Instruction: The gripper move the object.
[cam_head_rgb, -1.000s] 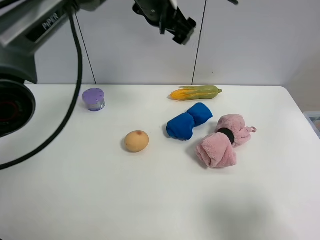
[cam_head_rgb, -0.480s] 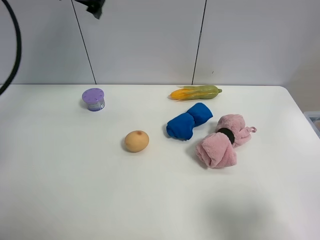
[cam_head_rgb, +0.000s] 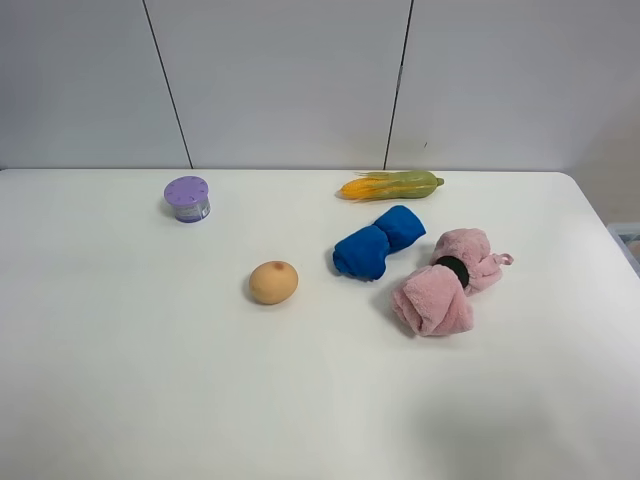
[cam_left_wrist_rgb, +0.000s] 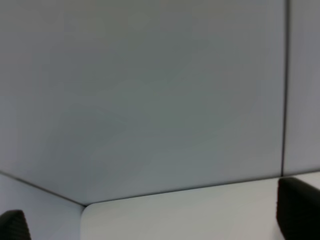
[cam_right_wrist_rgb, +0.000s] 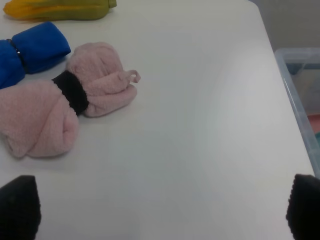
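Note:
On the white table (cam_head_rgb: 150, 380) lie a peach-coloured round fruit (cam_head_rgb: 273, 282), a blue rolled cloth (cam_head_rgb: 378, 241), a pink rolled towel with a black band (cam_head_rgb: 445, 281), a corn cob (cam_head_rgb: 390, 185) and a purple lidded cup (cam_head_rgb: 187, 198). Neither gripper shows in the exterior high view. My right gripper (cam_right_wrist_rgb: 161, 207) is open and empty above the table, a little away from the pink towel (cam_right_wrist_rgb: 65, 95); the blue cloth (cam_right_wrist_rgb: 30, 50) and corn (cam_right_wrist_rgb: 60, 9) lie beyond it. My left gripper (cam_left_wrist_rgb: 155, 220) is open and empty, facing the wall over a table corner.
A clear plastic bin (cam_right_wrist_rgb: 300, 95) stands just off the table's right edge. The grey panelled wall (cam_head_rgb: 300, 80) runs behind the table.
The left arm, which filled the upper left of the exterior high view, has withdrawn up and left out of that view. The objects on the table have not moved.

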